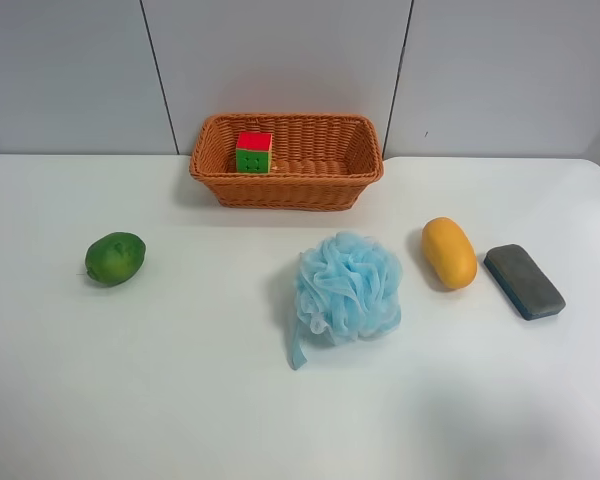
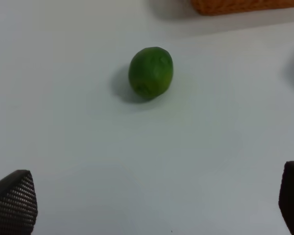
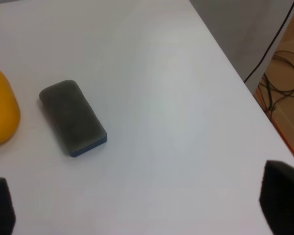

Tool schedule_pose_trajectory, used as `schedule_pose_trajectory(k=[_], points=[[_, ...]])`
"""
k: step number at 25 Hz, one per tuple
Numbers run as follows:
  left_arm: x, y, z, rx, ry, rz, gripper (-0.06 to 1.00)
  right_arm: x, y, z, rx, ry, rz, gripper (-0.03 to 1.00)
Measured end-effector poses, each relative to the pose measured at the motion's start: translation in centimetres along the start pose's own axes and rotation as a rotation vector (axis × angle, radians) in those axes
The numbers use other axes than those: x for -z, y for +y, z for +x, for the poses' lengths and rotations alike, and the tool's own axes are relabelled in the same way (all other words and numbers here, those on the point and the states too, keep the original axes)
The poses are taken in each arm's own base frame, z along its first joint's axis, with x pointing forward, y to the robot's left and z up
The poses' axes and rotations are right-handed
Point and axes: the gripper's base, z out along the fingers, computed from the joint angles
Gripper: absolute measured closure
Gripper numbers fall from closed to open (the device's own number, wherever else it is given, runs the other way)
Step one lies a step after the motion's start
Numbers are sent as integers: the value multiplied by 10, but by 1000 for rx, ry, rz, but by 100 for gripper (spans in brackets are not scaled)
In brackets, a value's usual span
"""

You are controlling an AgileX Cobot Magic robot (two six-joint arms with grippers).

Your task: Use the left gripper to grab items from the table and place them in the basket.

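My left gripper [image 2: 152, 205] hangs wide open and empty, well short of the lime [image 2: 151, 72] on the table [image 2: 78, 127], cube [image 1: 254, 152] already in the basket [image 1: 286, 190], and I judge that round fruit may roll off if one finger touches first.

Orange-brown woven basket [image 1: 286, 190], red-and-green dotted cube [image 1: 253, 152], green fruit [image 1: 115, 257], light-blue pouf [image 1: 347, 287], possibly blue-edged grey block [image 1: 523, 281]

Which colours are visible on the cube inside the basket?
The cube shows a red top and a green front face, best seen in the exterior high view.
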Motion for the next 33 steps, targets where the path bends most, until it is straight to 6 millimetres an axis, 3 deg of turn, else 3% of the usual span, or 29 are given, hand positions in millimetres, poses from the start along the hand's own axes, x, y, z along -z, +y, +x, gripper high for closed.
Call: schedule_pose_trajectory(k=[33], points=[[0,0,0,12,0,-23,-5,0,0,0,0,0,0,-2]])
